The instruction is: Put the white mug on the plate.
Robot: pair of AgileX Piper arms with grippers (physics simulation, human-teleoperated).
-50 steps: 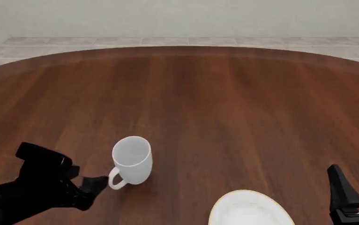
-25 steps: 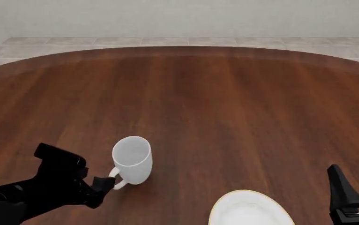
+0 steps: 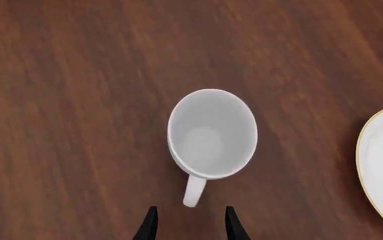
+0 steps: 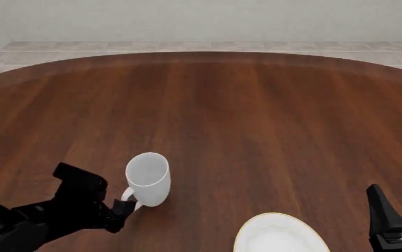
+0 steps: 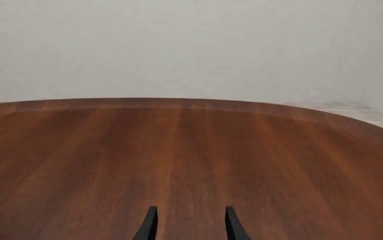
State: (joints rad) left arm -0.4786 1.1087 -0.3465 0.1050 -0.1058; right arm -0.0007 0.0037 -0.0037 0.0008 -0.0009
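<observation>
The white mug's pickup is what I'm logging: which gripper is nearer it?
Left. The left gripper sits right at the white mug's handle; the right gripper stays far off, beyond the plate.

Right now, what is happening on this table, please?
The left gripper is open and lined up with the handle of the white mug, very near it but not closed on it. The mug stands upright on the wooden table and is empty. The plate lies apart from the mug, on the near edge. The right gripper is open over bare table, away from both.
</observation>
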